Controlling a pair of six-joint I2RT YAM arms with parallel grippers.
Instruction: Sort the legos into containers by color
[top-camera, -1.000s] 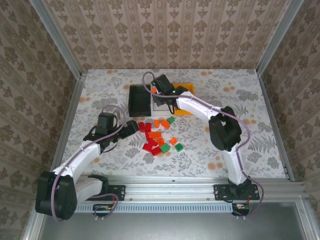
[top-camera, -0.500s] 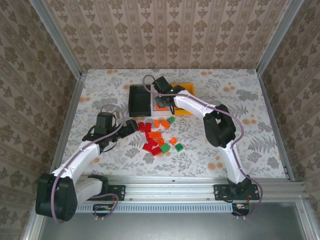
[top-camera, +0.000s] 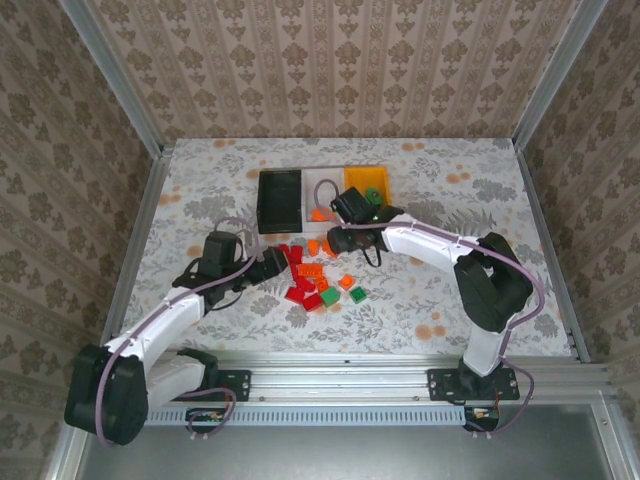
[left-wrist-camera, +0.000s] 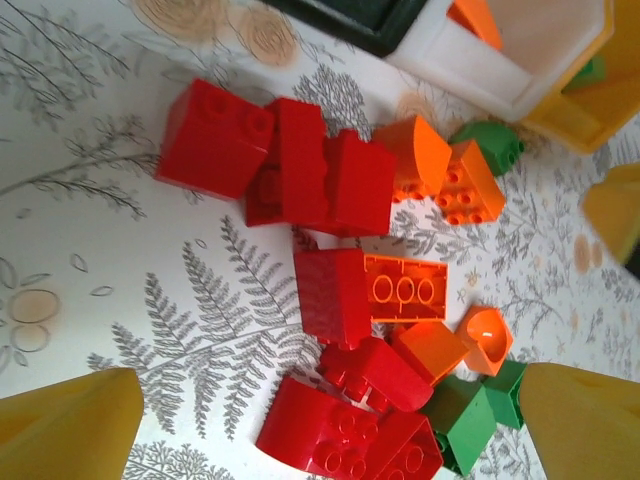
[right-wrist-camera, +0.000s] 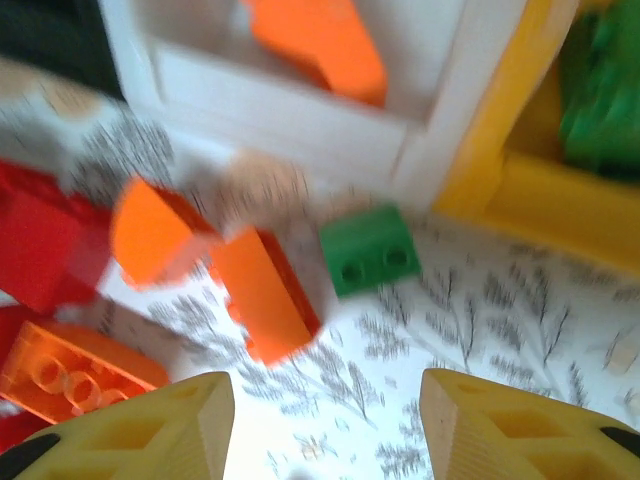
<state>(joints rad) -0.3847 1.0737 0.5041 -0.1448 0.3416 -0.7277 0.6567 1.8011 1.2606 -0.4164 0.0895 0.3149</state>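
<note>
While my left end effector (top-camera: 279, 263) is hovering wide open and empty at the left edge of the loose legos (top-camera: 318, 280) on the desk (top-camera: 500, 200), my right end effector (top-camera: 336, 238) is hanging over the pile's far edge. Its fingers (right-wrist-camera: 140, 430) are standing moderately apart with only bare desk between them.

The containers (top-camera: 303, 200) are sitting in a row just beyond the pile: black bin (top-camera: 280, 200) on the left, white bin (top-camera: 322, 185) in the middle, orange-yellow bin (top-camera: 352, 176) on the right. An orange brick (right-wrist-camera: 320, 40) is lying in the white bin and green pieces (right-wrist-camera: 605, 90) are lying in the orange-yellow one; the black bin's inside is reading too dark to judge.

Obstacles: in my right wrist view a green brick (right-wrist-camera: 370, 262) is resting just before the joint between the white and orange-yellow walls, with two orange bricks (right-wrist-camera: 265, 295) touching each other beside it. In my left wrist view, red bricks (left-wrist-camera: 300, 180) are crowding together ahead of my left fingers (left-wrist-camera: 70, 430). A long orange brick (left-wrist-camera: 405, 290) is pressing against a red one, and green bricks (left-wrist-camera: 460, 415) are lying at the heap's lower right.

Clearance: bare desk is stretching to the right and left of the pile, and the patterned walls (top-camera: 350, 70) are standing well apart from both arms.
</note>
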